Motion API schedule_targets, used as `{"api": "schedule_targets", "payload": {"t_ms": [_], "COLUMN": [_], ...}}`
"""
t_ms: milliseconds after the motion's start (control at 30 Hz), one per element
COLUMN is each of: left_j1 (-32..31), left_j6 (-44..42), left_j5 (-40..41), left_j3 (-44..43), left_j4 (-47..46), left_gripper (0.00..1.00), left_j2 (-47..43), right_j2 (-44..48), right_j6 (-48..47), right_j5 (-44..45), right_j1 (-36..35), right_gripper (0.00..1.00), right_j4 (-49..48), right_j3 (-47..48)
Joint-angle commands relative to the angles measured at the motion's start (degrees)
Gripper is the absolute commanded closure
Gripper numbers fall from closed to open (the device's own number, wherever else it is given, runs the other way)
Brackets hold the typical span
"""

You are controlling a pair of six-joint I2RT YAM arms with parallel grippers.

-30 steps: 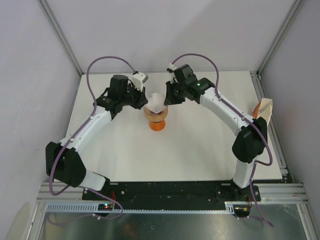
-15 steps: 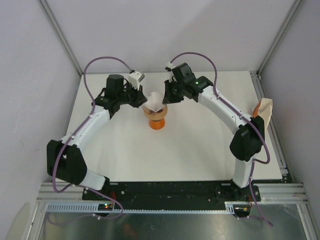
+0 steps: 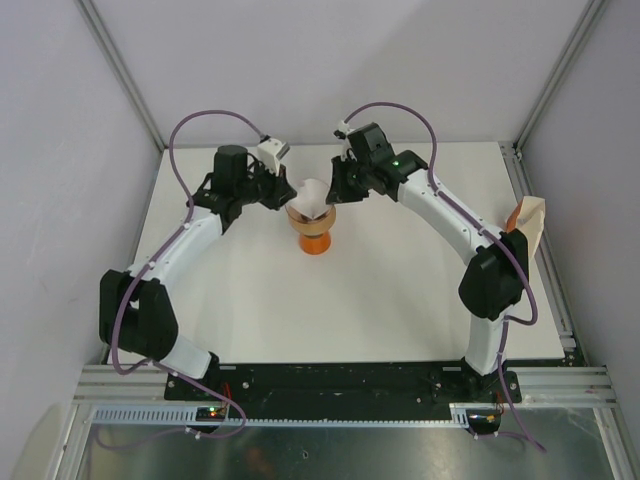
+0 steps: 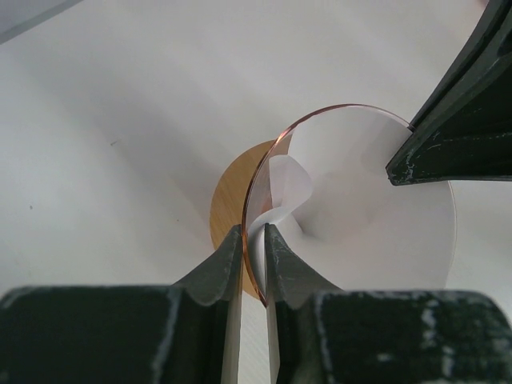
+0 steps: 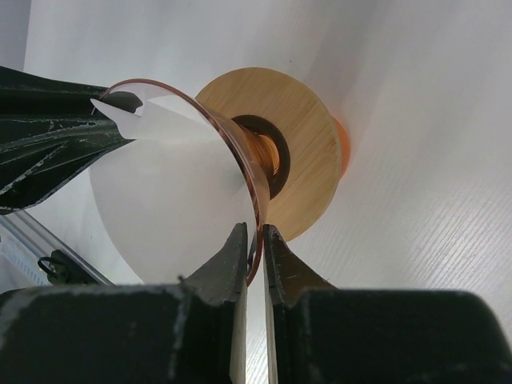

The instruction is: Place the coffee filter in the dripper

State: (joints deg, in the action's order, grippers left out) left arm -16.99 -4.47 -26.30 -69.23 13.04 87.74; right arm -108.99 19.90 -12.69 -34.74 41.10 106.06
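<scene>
Left arm shifted slightly; left tool [image 4: 254, 236] clamps dripper [image 4: 344, 107] rim with coffee filter [image 4: 368, 208], right tool [image 5: 254, 232] clamps dripper rim, above stand [image 5: 300, 132].

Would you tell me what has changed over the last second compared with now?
Only slightly: the left gripper and right gripper both edged toward the table's far side, and the dripper with the coffee filter in it went with them. Nothing was released or newly gripped. Both pairs of fingers stay pinched on opposite sides of the dripper's rim, and the orange stand has edged toward the far side too.
</scene>
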Motion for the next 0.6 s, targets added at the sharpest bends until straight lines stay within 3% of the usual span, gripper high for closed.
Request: {"api": "schedule_targets", "payload": {"t_ms": [0,267,567], "left_j1": [0.1,1.0,1.0], "left_j6": [-4.0,-3.5,-2.1], "left_j5": [0.6,-0.8,-2.8], "left_j3": [6.3,4.6,0.0], "left_j4": [16.5,16.5,17.8], "left_gripper": [0.92,0.92,0.78], "left_j2": [8.1,7.6,2.7], "right_j2": [-6.0,-5.9,-4.9], "right_j6": [-3.6,-3.5,-3.2], "right_j5": [-0.3,-0.7,0.9], "right_j1": [-0.4,-0.6,-1.5], "right_gripper": [1.00,1.00,1.00], "right_j4": [7.7,7.6,8.9], "right_j3": [-4.5,-3.7,0.9]}}
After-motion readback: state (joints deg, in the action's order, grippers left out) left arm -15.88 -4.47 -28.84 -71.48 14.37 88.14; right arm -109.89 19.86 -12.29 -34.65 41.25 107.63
